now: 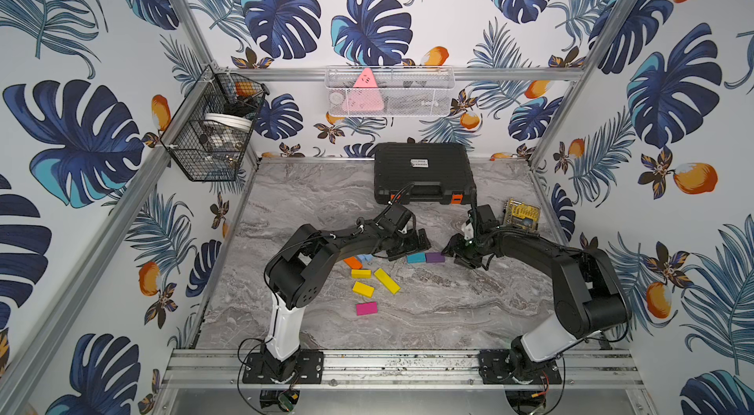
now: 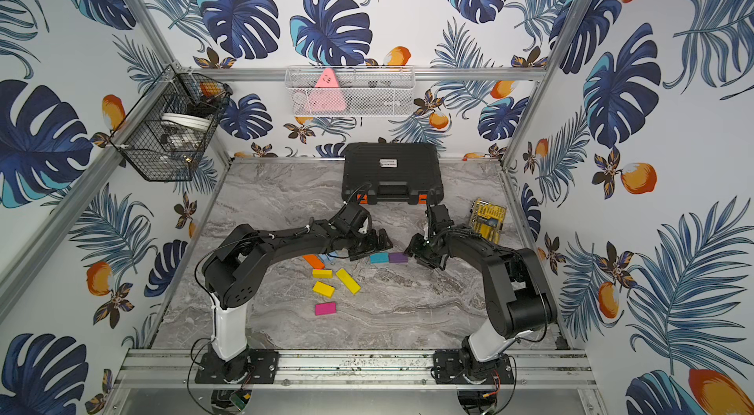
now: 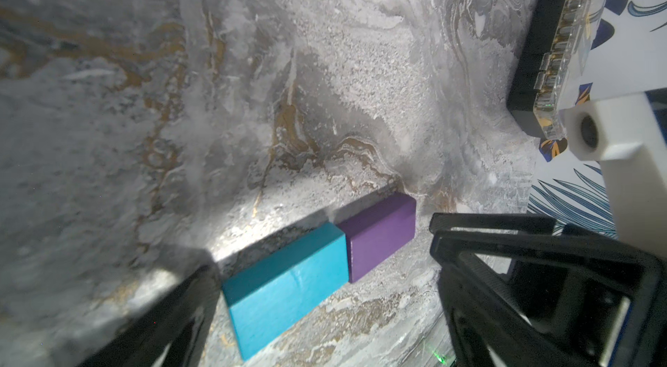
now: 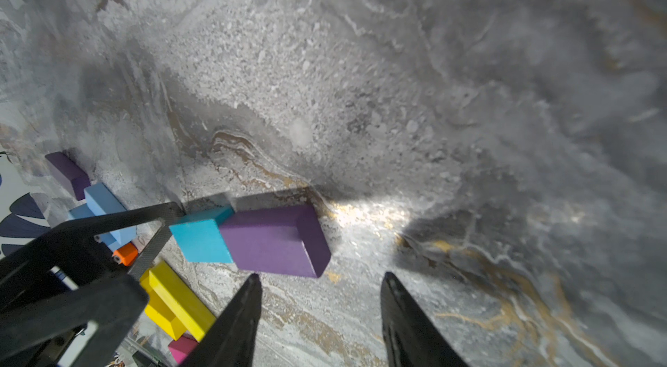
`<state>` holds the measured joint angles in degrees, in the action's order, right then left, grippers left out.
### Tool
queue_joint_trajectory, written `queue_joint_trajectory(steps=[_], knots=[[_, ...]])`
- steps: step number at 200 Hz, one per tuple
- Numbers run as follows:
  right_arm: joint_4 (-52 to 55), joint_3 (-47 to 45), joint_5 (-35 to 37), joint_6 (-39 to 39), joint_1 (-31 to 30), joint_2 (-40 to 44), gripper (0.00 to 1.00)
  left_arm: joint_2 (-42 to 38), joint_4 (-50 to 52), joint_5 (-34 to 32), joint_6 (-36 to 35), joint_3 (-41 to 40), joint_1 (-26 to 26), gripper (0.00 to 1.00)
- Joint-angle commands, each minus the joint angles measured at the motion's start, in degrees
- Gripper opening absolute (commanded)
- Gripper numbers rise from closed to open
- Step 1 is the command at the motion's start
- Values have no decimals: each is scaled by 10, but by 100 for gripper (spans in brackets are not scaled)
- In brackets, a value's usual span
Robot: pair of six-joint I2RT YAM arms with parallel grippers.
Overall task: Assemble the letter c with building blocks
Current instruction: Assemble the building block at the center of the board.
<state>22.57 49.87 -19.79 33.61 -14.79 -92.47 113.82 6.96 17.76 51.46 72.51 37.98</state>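
Building blocks [image 1: 386,280]: teal block [image 1: 416,257] + purple block [image 1: 435,257] butted end-to-end on desk [image 1: 449,311], rest loose nearby. Looks like C's first row. My L fingers [image 3: 162,318] wide open, R fingers [image 4: 234,322] apart, both empty. Next: fetch another, set square.

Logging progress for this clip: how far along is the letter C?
Done: teal block and purple block lie end to end, touching. In hand: nothing; left pincer open by the teal, right pincer open and empty near the purple. Remaining: yellow blocks, magenta block, orange block and light blue block lie loose; no C yet.
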Motion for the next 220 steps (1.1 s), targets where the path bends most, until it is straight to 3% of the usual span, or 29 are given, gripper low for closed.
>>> queue_joint_trajectory(steps=[1, 220], knots=[[-7, 0, -3, 1, 0, -1, 55, 3, -5, 2, 7, 6, 2, 99], [-10, -1, -2, 1, 0, -5, 55, 20, -6, 5, 7, 23, 3, 99]])
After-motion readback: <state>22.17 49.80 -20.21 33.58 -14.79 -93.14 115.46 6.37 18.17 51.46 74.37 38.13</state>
